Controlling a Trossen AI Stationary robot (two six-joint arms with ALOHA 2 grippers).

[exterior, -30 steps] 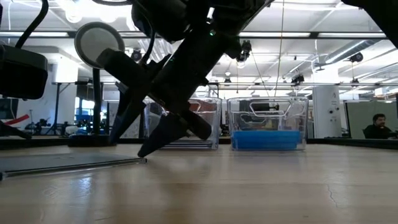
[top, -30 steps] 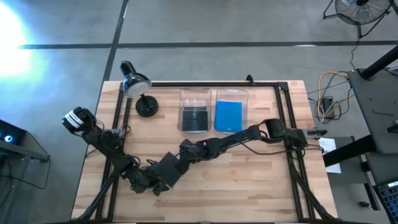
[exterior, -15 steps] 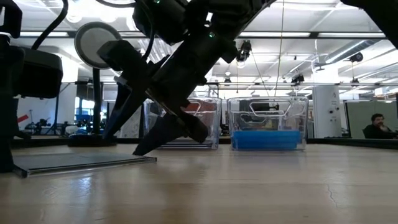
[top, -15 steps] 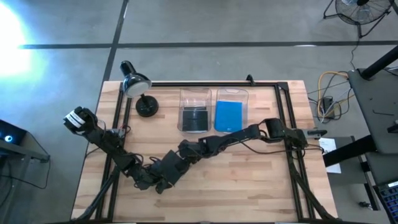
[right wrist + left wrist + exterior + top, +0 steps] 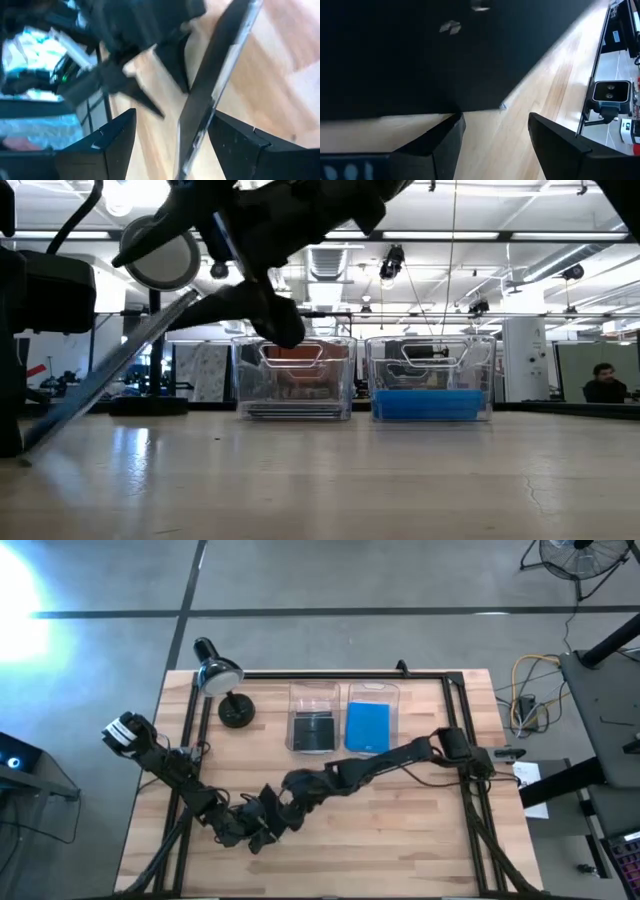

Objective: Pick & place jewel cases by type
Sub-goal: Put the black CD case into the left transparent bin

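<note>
One dark jewel case [image 5: 110, 375] stands tilted near the table's near left. Its low edge [image 5: 25, 455] rests on the wood and its other edge is raised. My right gripper [image 5: 272, 814] is open at the raised edge; in the right wrist view the case [image 5: 215, 80] shows edge-on between its fingers. My left gripper [image 5: 246, 831] is open just beside the case's low edge, and the case's dark face [image 5: 420, 55] fills its wrist view. Other dark cases [image 5: 315, 730] and blue cases [image 5: 367, 725] lie in two clear bins. My right gripper has the case's raised edge [image 5: 195, 298] between its open fingers, coming slanting from the right and above. The case seems to lean against one finger [image 5: 240, 140]; the other finger [image 5: 107, 145] stands apart from it. My left gripper: whether its finger [image 5: 447, 137] touches the case's corner [image 5: 502, 105], I cannot tell.
Two clear bins stand side by side at the far middle, the left bin [image 5: 315, 695] and the right bin [image 5: 372, 692]. A desk lamp [image 5: 218, 672] stands at the far left. A black frame rail [image 5: 340, 674] runs along the far edge. Bare wood lies near right.
The dark case lay flat on the table and has tipped up: its edge by the right gripper rose, while its opposite edge stayed on the wood by the left gripper. The right gripper moved toward the table's left and near edge and its fingers came up off the table.
</note>
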